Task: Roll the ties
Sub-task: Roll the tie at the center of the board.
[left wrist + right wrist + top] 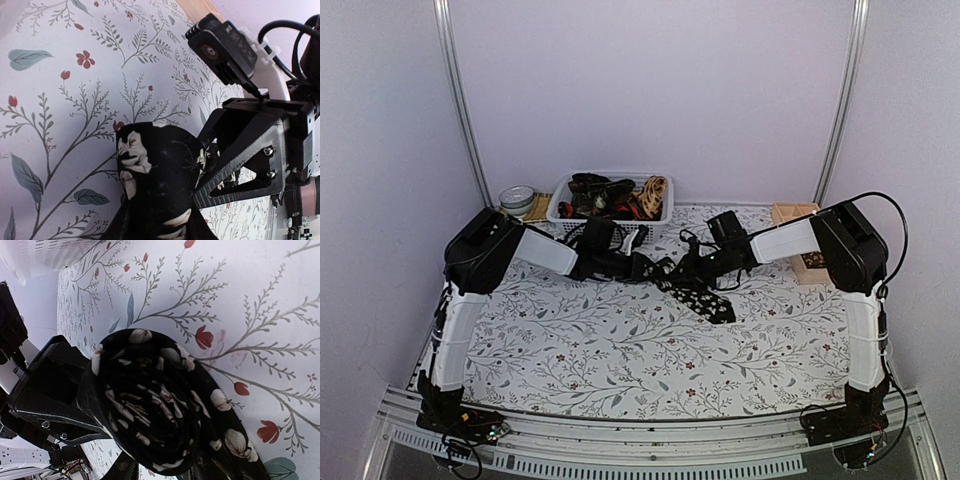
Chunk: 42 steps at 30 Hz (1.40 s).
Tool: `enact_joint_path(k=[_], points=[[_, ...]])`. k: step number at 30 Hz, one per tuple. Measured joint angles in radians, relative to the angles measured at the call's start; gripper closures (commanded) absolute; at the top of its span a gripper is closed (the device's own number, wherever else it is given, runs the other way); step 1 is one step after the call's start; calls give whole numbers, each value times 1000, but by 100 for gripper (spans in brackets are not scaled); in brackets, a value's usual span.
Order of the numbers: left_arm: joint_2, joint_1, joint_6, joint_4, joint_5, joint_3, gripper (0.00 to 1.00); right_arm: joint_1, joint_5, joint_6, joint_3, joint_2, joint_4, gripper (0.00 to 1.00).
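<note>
A black tie with pale flower specks is wound into a roll (150, 405) at the middle of the table, and its loose wide end (708, 300) trails toward the front right. Both grippers meet at the roll. My left gripper (653, 268) comes in from the left and is shut on the roll (160, 175), which hides most of its fingers. From the right, my right gripper (684, 266) is opening at the same roll; one of its fingers (250, 155) presses against the roll's side. More ties (605, 193) lie in the basket at the back.
A white basket (558, 210) stands at the back centre, with a stack of bowls to its left. A wooden box (798, 240) sits at the back right, behind the right arm. The flowered table cover (620, 350) spreads toward the front.
</note>
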State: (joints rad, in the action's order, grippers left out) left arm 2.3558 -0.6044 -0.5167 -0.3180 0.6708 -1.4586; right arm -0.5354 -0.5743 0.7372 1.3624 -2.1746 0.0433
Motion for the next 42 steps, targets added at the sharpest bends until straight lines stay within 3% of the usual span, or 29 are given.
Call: enact_joint_path(k=[7, 17, 20, 28, 42], points=[[-25, -9, 13, 5, -54, 22, 100, 0, -15, -3, 2, 3, -10, 49], [-106, -73, 118, 138, -301, 29, 100, 5, 103, -79, -121, 156, 107, 45], [-114, -98, 154, 183, -381, 7, 100, 13, 149, -111, -183, 220, 144, 46], [-116, -115, 176, 203, -453, -3, 100, 39, 192, -176, -267, 261, 128, 64], [-147, -119, 113, 245, -475, -25, 100, -10, 235, -225, -337, 297, 76, 66]])
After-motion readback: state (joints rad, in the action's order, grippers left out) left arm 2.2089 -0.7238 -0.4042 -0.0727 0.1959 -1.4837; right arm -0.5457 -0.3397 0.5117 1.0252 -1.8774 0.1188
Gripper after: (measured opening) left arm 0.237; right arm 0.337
